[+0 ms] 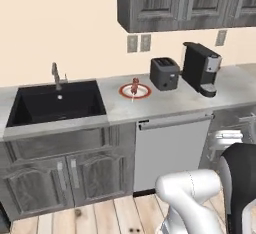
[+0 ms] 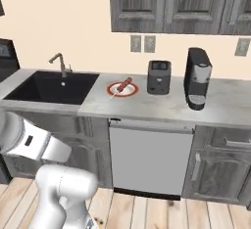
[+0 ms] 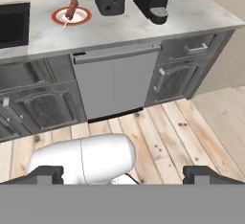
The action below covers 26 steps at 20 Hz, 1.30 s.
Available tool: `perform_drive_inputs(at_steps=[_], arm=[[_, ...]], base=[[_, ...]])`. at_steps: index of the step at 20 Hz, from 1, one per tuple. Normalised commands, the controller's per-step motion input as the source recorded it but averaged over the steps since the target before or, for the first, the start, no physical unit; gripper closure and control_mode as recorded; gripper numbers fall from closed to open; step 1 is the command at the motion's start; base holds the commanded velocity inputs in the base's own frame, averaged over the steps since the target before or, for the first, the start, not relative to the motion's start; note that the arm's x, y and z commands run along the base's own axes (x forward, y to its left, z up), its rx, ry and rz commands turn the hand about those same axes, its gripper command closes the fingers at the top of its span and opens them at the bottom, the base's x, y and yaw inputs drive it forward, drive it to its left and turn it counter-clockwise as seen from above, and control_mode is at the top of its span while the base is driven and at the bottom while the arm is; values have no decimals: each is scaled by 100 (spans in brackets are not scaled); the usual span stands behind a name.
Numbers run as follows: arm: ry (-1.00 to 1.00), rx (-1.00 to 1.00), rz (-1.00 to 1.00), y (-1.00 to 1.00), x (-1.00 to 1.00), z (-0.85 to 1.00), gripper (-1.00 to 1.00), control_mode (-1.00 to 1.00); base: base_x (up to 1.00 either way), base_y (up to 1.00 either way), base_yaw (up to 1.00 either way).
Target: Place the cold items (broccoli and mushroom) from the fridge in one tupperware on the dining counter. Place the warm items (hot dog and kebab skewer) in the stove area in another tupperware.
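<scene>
A brown kebab skewer lies on a white plate with a red rim, by a black toaster on the grey counter.

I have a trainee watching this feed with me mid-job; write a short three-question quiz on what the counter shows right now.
1. True or false: the kebab skewer lies on a red-rimmed plate.
2. What stands directly between the plate and the coffee machine?
3. The pincer is: A) open, holding nothing; B) shut on the skewer; C) shut on the plate.

Key: 1 true; 2 the toaster; 3 A.
</scene>
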Motion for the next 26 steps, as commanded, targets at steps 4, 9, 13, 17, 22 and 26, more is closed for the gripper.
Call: perform_drive_inputs(at_steps=[4,9,13,17,22,26], arm=[[0,0,0,0,0,0,-100,100],[0,0,0,0,0,0,-100,100],[0,0,0,0,0,0,-100,100],[0,0,0,0,0,0,-100,100],[0,0,0,0,0,0,-100,100],[0,0,0,0,44,0,-100,-100]], base=[[83,47,0],[79,38,0],[77,41,0],[64,29,0],[55,1,0],[35,0,0]])
